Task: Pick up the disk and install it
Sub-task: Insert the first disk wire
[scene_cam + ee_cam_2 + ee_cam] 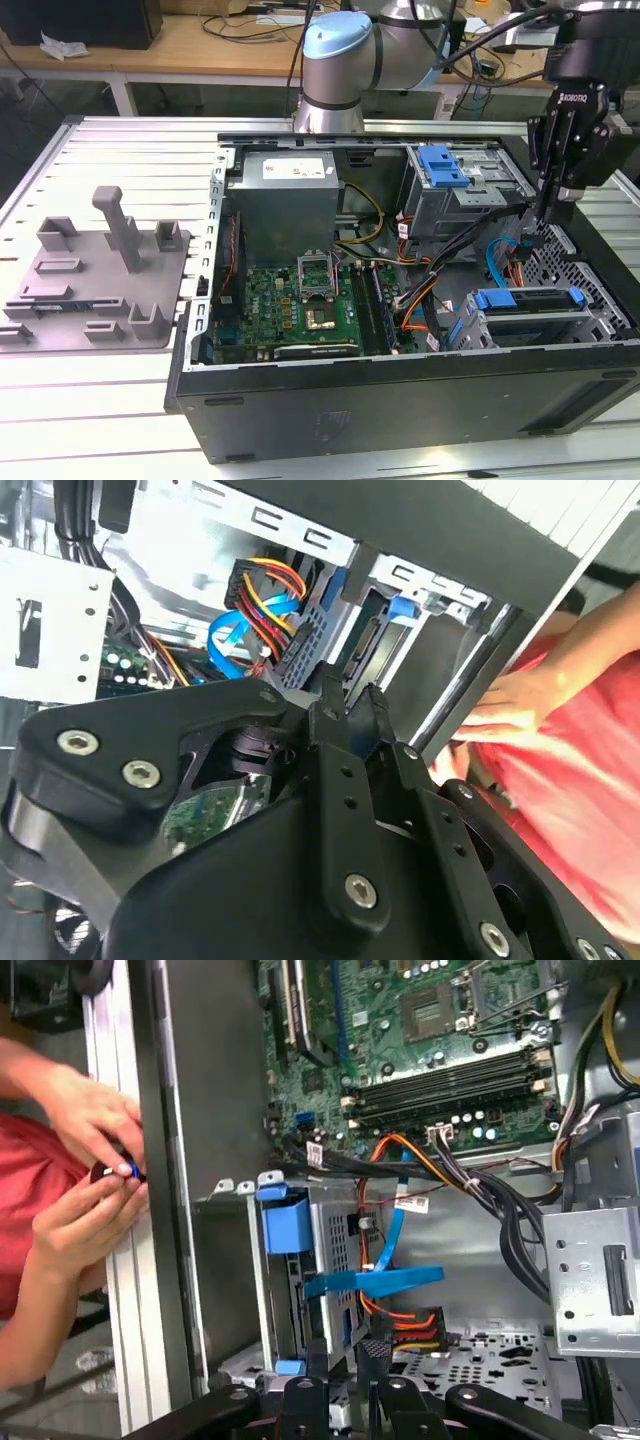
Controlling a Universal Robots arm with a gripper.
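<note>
The disk (528, 308) is a silver drive with a blue frame. It lies in the drive cage at the lower exterior view's right corner of the open computer case (400, 400). My gripper (547, 218) hangs above and just behind that cage, apart from the disk. Its black fingers point down, drawn together, most likely with something between them. In both wrist views the fingertips (330, 690) are over the cage (330, 1260), near its blue latch (285, 1220) and a blue data cable (375, 1282).
A person's hands (90, 1160) work at the case's outer wall beside the cage, with a red garment (590, 810) close by. Cable bundles (440, 270), the motherboard (300, 300) and the grey power supply (285, 200) crowd the case. A grey fixture (100, 275) sits on the table to the exterior view's left.
</note>
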